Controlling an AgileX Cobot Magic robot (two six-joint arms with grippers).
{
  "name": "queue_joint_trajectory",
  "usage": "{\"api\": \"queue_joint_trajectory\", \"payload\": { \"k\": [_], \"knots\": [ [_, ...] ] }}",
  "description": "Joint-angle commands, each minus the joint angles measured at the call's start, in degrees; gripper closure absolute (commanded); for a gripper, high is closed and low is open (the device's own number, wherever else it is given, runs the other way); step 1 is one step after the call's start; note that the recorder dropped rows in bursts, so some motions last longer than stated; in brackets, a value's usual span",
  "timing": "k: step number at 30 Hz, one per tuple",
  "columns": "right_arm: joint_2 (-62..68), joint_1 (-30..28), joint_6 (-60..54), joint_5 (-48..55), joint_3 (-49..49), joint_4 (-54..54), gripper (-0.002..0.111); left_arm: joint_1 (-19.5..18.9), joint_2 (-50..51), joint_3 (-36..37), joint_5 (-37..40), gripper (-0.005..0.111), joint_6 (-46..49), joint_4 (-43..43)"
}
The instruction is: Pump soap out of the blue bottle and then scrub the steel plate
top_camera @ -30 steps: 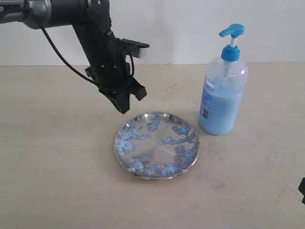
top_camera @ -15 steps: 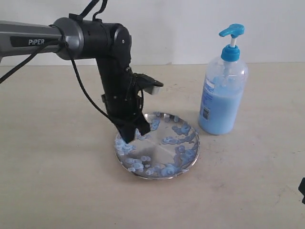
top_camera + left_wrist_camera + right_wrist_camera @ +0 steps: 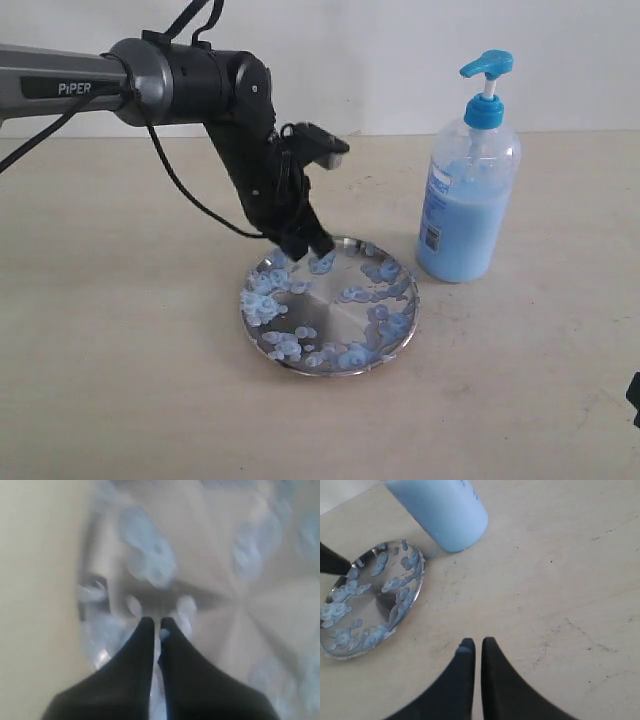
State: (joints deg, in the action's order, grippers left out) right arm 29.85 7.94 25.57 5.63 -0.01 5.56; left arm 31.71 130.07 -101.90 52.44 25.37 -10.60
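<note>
- Exterior view: The left gripper [image 3: 312,250], fingers pinched together with nothing between them, appears to set its tips on the steel plate [image 3: 322,316] at the back left of the dish, among curls of soap [image 3: 385,272]. The plate lies mid-table [image 3: 120,380]. The blue bottle [image 3: 468,205] stands upright just beside the plate's right rim, not touching it. With blobs spread across the steel, pumping looks done and scrubbing looks like the step in hand.
- Left wrist view: The picture is blurred. The closed left gripper [image 3: 156,625] sits low over the steel plate [image 3: 235,615] near its rim, with pale soap [image 3: 150,555] just ahead. A good scrub likely calls for light, even contact and sweeps through the centre and round the rim, where blobs lie. Pressing hard near the edge could tilt or slide the plate.
- Right wrist view: The right gripper [image 3: 475,645], drawn narrow and holding nothing, hangs over bare table [image 3: 560,580], well apart from the steel plate [image 3: 375,602] and the blue bottle [image 3: 445,510]. It takes no part in the scrub here.
</note>
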Motion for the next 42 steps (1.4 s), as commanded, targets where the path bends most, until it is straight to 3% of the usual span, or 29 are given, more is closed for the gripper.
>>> {"api": "queue_joint_trajectory", "payload": {
  "k": [1,3,6,7,10,14,17,20,23,26,32,37,42],
  "knots": [
    [0.0,0.0,-0.1,-0.3,0.0,-0.1,0.109,0.3,-0.3,-0.1,-2.0,0.103,5.4,-23.9],
    [0.0,0.0,-0.1,-0.3,0.0,-0.1,0.109,0.3,-0.3,-0.1,15.2,0.103,20.3,-29.3],
    [0.0,0.0,-0.1,-0.3,0.0,-0.1,0.109,0.0,-0.4,-0.1,17.5,0.103,20.3,-15.1],
    [0.0,0.0,-0.1,-0.3,0.0,-0.1,0.109,0.0,-0.4,-0.1,10.0,0.103,12.2,-7.1],
    [0.0,0.0,-0.1,-0.3,0.0,-0.1,0.109,0.0,-0.6,-0.1,0.8,0.103,-13.3,4.3],
    [0.0,0.0,-0.1,-0.3,0.0,-0.1,0.109,0.0,-5.0,2.2,-4.4,0.103,-15.6,7.0],
    [0.0,0.0,-0.1,-0.3,0.0,-0.1,0.109,0.0,-14.5,11.2,-16.6,0.103,-15.6,6.5],
    [0.0,0.0,-0.1,-0.3,0.0,-0.1,0.109,1.3,-30.6,29.0,-40.4,0.103,-10.2,1.3],
    [0.0,0.0,-0.1,-0.3,0.0,-0.1,0.109,5.3,-47.2,47.2,-62.3,0.103,-5.7,-2.9],
    [0.0,0.0,-0.1,-0.3,0.0,-0.1,0.109,7.7,-61.0,60.0,-72.3,0.103,-6.6,-2.4],
    [0.0,0.0,-0.1,-0.3,0.0,-0.1,0.109,7.7,-76.5,72.0,-66.4,0.103,-6.7,4.2],
    [0.0,0.0,-0.1,-0.3,0.0,-0.1,0.109,5.7,-85.9,77.4,-51.2,0.103,-7.8,-4.4],
    [0.0,0.0,-0.1,-0.3,0.0,-0.1,0.109,2.1,-92.5,83.9,-49.1,0.103,-5.9,-3.2]
  ]
}}
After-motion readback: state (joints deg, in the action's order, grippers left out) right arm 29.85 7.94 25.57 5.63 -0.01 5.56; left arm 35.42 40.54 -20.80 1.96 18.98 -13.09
